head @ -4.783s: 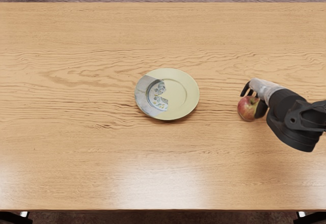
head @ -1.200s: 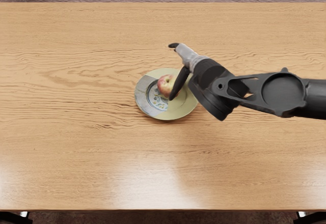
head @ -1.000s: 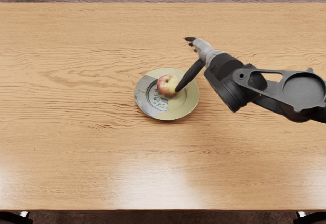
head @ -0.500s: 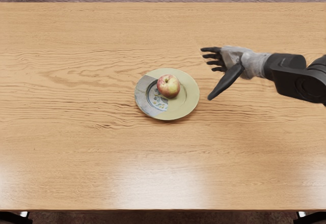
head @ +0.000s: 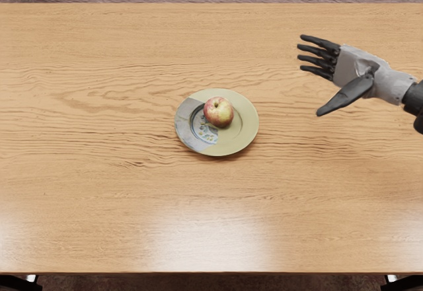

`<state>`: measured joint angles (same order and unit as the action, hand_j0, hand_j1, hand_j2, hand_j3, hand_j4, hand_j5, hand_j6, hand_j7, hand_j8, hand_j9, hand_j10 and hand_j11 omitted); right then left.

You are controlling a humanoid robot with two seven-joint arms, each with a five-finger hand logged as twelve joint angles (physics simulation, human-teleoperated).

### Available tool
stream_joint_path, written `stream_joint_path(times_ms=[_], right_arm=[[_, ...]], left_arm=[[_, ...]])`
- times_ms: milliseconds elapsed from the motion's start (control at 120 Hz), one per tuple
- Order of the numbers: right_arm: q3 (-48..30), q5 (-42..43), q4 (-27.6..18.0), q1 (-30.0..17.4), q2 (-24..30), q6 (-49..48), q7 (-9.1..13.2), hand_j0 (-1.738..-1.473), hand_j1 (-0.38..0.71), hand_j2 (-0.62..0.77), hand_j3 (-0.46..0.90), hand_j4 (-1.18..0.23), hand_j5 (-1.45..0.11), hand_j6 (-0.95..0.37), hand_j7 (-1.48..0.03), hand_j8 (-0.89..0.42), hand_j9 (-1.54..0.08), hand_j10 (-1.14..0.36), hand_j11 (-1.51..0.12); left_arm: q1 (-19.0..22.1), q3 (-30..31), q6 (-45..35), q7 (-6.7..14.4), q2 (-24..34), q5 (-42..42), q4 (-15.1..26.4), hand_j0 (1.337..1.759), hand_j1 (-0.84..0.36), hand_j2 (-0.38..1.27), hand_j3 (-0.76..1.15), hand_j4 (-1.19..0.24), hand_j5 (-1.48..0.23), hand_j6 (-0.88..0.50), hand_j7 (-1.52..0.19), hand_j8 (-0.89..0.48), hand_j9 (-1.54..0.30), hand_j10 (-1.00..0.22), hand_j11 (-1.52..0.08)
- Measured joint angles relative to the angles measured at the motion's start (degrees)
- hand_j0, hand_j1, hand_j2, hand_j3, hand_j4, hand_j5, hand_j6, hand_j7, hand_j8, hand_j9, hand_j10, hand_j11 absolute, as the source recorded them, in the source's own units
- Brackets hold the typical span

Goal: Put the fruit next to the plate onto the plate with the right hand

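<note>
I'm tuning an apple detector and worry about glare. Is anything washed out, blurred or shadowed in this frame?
Head view: sharp throughout, no blur; a pale sheen washes the table near its front edge, well clear of the apple; the plate shows a grey reflective wedge on its left and a thin shadow under its lower rim; the open right hand casts no distinct shadow.

Cropped by right picture edge just past wrist: right arm (head: 396, 84). Cropped at left and right edges: table (head: 99, 192). Barely showing at bottom corners, cut by bottom edge: legs (head: 404, 283). Too small to read, partly hidden behind apple (head: 218, 112): pattern (head: 201, 129) in plate (head: 248, 123) centre. Hidden: apple underside.
</note>
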<state>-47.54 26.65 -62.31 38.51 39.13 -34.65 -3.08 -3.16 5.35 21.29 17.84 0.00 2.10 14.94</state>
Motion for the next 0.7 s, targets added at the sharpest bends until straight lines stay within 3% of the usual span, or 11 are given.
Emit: stream_joint_path(times_ms=[325, 700], right_arm=[[-0.19, -0.7, 3.59, -4.72, 5.45, -0.33, -5.68, -1.658, -0.32, 0.0, 0.0, -0.02, -0.03, -0.02, -0.03, -0.02, -0.03, -0.02, -0.03], [-0.18, -1.52, 4.39, -4.97, 5.63, -0.34, -6.65, -1.658, -0.32, 0.0, 0.0, -0.02, -0.03, -0.02, -0.03, -0.02, -0.03, -0.02, -0.03]], left_arm=[[0.0, 0.0, 0.01, 0.0, 0.0, 0.0, 0.0, 1.658, 0.35, 0.0, 0.0, 0.0, 0.0, 0.0, 0.0, 0.0, 0.0, 0.0, 0.0], [-0.47, -0.01, 0.01, 0.0, 0.0, 0.0, 0.06, 1.658, 0.35, 0.0, 0.0, 0.0, 0.0, 0.0, 0.0, 0.0, 0.0, 0.0, 0.0]])
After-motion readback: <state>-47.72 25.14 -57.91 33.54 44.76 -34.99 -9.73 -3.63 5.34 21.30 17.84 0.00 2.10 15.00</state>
